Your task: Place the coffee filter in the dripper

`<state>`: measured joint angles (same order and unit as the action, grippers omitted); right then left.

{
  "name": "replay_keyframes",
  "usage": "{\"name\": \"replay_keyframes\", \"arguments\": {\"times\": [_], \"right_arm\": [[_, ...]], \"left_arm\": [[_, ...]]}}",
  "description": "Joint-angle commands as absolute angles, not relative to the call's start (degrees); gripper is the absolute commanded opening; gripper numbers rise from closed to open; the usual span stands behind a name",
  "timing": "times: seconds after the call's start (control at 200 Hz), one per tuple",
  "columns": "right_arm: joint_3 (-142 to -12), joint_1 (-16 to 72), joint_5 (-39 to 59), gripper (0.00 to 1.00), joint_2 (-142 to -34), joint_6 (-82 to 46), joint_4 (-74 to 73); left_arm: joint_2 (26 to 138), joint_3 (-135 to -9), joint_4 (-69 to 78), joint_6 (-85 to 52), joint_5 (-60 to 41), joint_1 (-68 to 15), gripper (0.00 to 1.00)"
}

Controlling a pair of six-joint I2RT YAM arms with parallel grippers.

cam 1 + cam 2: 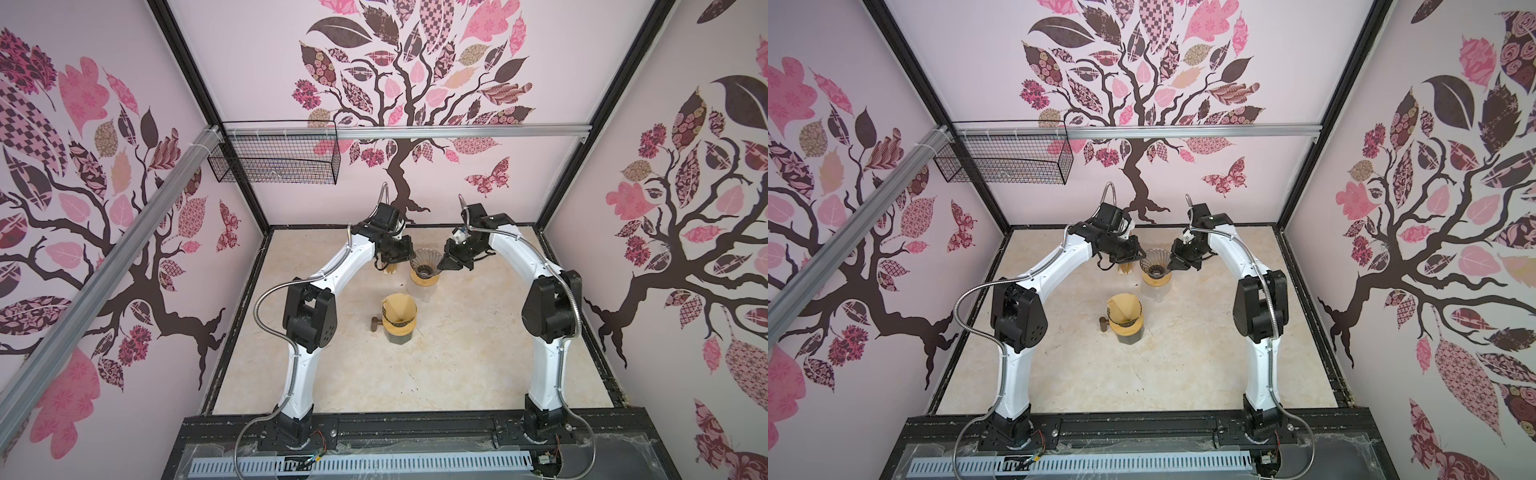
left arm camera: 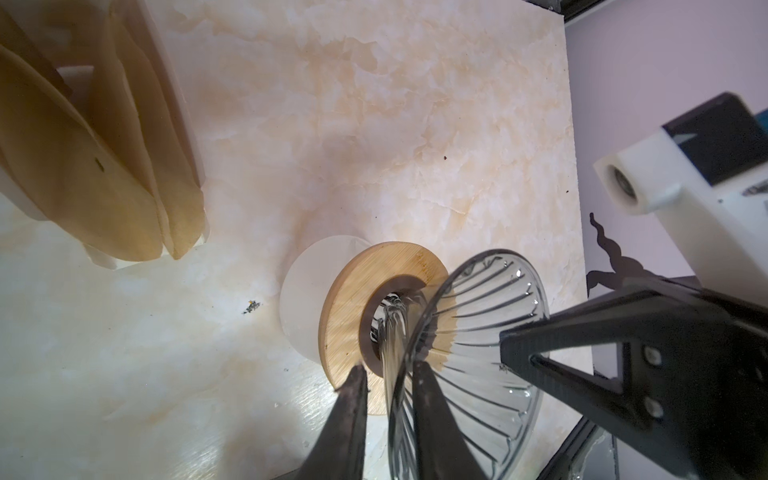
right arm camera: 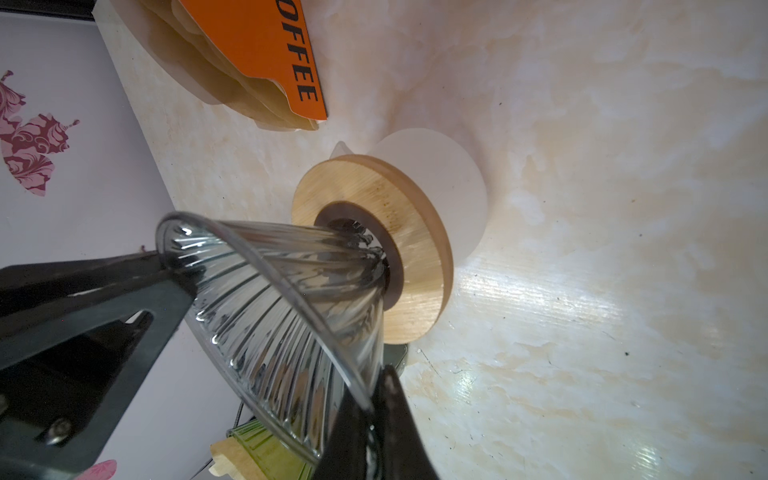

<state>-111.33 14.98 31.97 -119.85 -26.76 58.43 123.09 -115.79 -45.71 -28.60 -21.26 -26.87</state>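
Observation:
The glass ribbed dripper (image 1: 424,262) (image 1: 1156,264) stands in a wooden collar (image 2: 353,311) on a pale cup at the back of the table. My right gripper (image 3: 374,399) (image 1: 445,266) is shut on the dripper's rim on the right. My left gripper (image 2: 388,372) (image 1: 406,261) straddles the opposite rim with one finger inside the cone and one outside. Its jaws are narrow, and a small gap shows beside the glass. The dripper (image 2: 478,316) (image 3: 282,299) holds nothing. The tan coffee filters (image 2: 83,187) (image 3: 216,70) stand stacked in a white holder just left of the dripper, and neither gripper touches them.
Mid-table stands a dark jar (image 1: 400,318) with a yellow top and a tan paper cone in it, with a small brown piece (image 1: 376,324) beside it. A wire basket (image 1: 274,162) hangs on the back wall. An orange "COFFEE" card (image 3: 266,50) fronts the filter stack.

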Motion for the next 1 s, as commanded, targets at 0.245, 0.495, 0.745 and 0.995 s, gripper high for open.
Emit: {"name": "replay_keyframes", "arguments": {"times": [0.245, 0.495, 0.745, 0.995], "right_arm": [[-111.5, 15.6, 31.3, 0.0, -123.0, -25.0, 60.6], [-112.9, 15.6, 31.3, 0.0, -123.8, -24.3, 61.7], [-114.2, 15.6, 31.7, 0.0, -124.2, -24.5, 61.6], [-113.5, 15.6, 32.4, 0.0, -124.5, -24.3, 61.0]], "left_arm": [[125.1, -119.4, -46.8, -28.1, -20.3, -26.7, 0.06], [126.1, -119.3, -47.8, -27.8, -20.7, -26.6, 0.0], [126.8, -117.4, -48.6, -27.7, -20.6, -26.7, 0.0], [125.6, -111.9, -46.1, -28.3, -22.4, -26.7, 0.0]]}}
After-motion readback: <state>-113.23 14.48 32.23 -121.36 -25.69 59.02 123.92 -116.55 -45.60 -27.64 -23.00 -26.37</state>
